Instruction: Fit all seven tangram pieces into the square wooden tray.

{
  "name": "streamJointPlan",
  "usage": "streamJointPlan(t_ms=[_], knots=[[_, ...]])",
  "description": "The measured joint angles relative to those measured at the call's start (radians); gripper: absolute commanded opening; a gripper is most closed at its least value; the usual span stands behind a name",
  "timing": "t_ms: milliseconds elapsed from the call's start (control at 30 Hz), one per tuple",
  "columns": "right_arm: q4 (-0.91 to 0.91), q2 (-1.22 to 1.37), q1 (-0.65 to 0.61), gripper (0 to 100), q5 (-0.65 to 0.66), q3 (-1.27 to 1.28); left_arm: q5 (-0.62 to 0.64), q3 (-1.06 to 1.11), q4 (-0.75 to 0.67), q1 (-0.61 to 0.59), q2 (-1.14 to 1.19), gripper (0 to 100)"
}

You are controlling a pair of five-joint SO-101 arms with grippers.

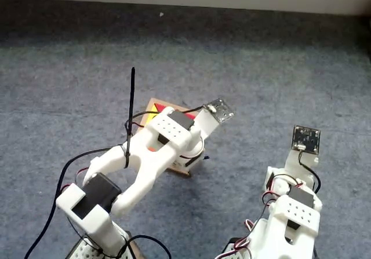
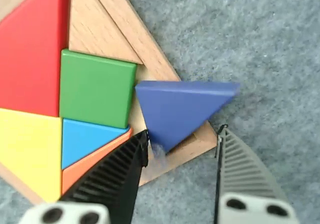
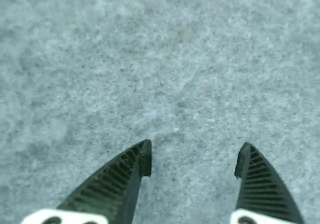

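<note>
The dark blue triangle [image 2: 180, 111] is seen straight ahead of the left claw [image 2: 181, 136], its apex pointing back into the gap between the spread fingers and its long edge lying roughly parallel to the line between the fingertips. The claw is open and nothing is held, though the black finger is close beside one sloping edge. The triangle is not seated: it is propped across the rim of the square wooden tray [image 2: 150, 48] at a corner, one tip touching the green square [image 2: 95, 88], the other overhanging the tabletop [image 2: 260, 33]. It is a thick, flat-faced wooden wedge with crisp edges. A bare triangular recess is left beside the green square. The right claw [image 3: 195, 159] is held open over bare tabletop, well apart, so the left arm is judged the nearer.
</note>
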Motion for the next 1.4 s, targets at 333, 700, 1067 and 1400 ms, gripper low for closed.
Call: streamJointPlan(t_ms=[333, 700, 1067, 1400], knots=[[0.0, 0.0, 0.0, 26.5, 0.0, 0.0, 0.055, -0.008, -0.009, 0.003, 0.015, 19], [0.0, 0.0, 0.0, 26.5, 0.0, 0.0, 0.08, -0.011, 0.031, -0.002, -0.114, 21], [0.0, 0.0, 0.0, 26.5, 0.0, 0.0, 0.193, 0.048, -0.02, 0.005, -0.207, 26], [0.0, 0.0, 0.0, 26.5, 0.0, 0.0, 0.241, 0.055, -0.141, 0.061, -0.064, 26]])
